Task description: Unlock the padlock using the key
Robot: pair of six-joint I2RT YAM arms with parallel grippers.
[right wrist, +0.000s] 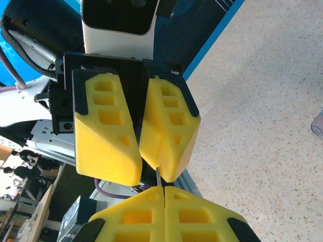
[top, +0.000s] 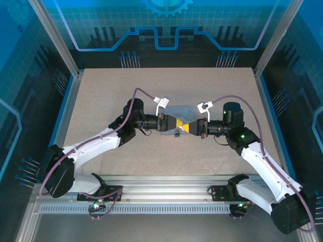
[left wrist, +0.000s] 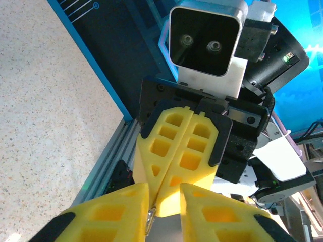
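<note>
- Left gripper (right wrist: 150, 169): fingers (right wrist: 106, 136) of yellow plastic, matt, moulded with open cells. Inner faces finely textured.
- Right gripper (right wrist: 164, 194): the same matt yellow plastic.
- Thin dark metal key (right wrist: 157, 174), a sliver at the seam of the right jaws: dull sheen.
- Speckled beige tabletop (right wrist: 262, 101) beside the jaws: matt, grainy, stone-like.
- White camera housing (left wrist: 209, 83) behind the right jaws: smooth plastic, slight gloss.
- Silver aluminium rail (left wrist: 108, 161) beside the left jaws: brushed, grooved.

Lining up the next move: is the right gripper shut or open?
The right gripper is shut: its yellow fingers meet with no gap, a thin dark key pinched at the tips.
</note>
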